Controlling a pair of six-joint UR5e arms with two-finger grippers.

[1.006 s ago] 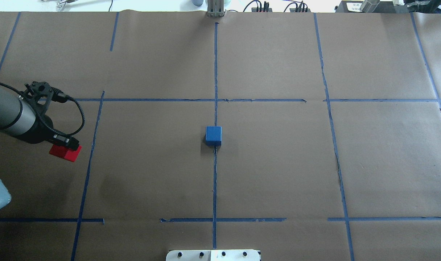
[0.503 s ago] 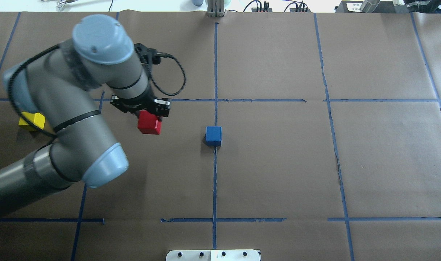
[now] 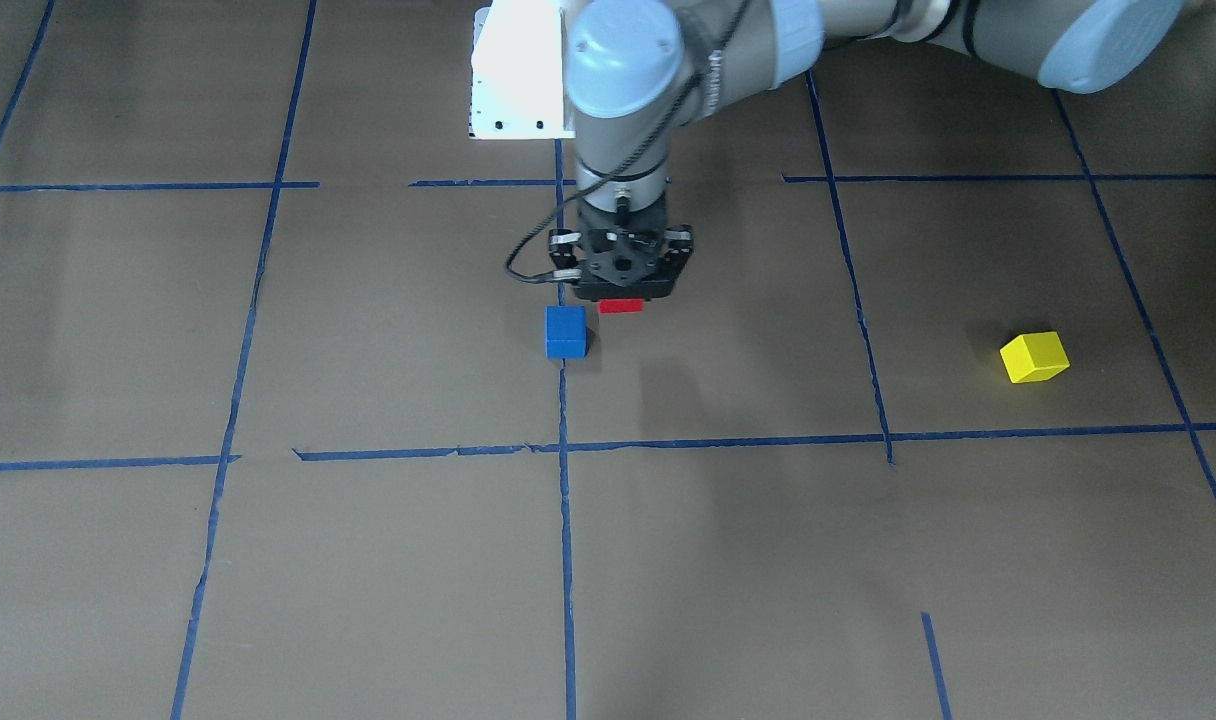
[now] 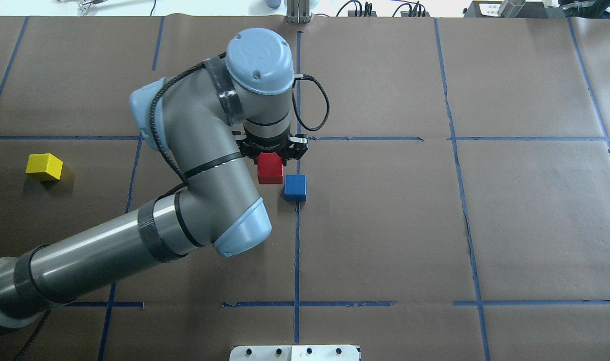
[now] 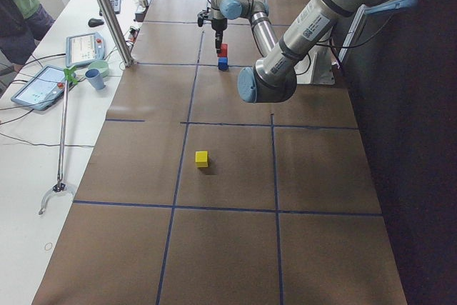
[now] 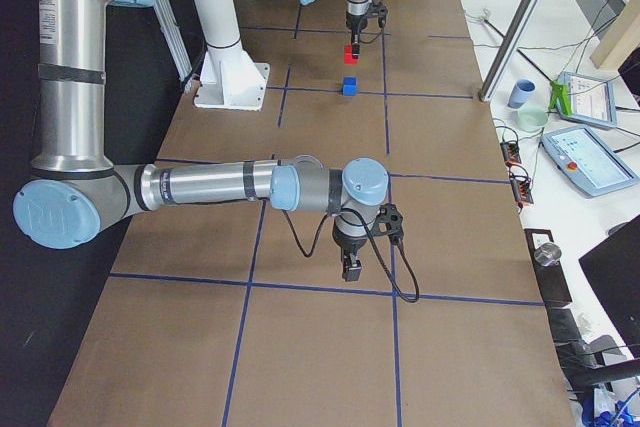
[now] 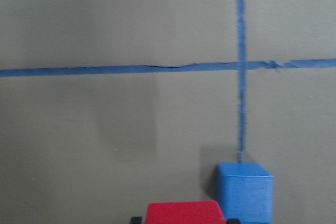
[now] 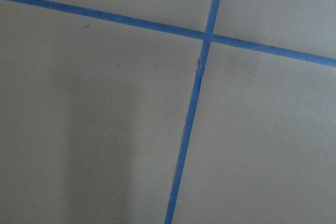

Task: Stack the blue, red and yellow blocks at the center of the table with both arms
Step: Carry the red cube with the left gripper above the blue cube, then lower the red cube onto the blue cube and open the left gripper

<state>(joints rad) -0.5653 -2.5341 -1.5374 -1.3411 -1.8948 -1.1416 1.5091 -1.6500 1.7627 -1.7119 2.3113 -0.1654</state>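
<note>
Overhead exterior: left gripper pinches red block, raised, its edge just beside blue block; yellow block well apart leftward.

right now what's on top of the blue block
Nothing: the blue block shows a bare top in the overhead view. The red block, held in the left gripper, hangs beside it, not over it. Nothing covers that top face.

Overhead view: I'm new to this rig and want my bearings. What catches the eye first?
The left claw, shut on the red block, hangs beside the blue block on the center tape line. A yellow block sits alone far out on the robot's left.
</note>
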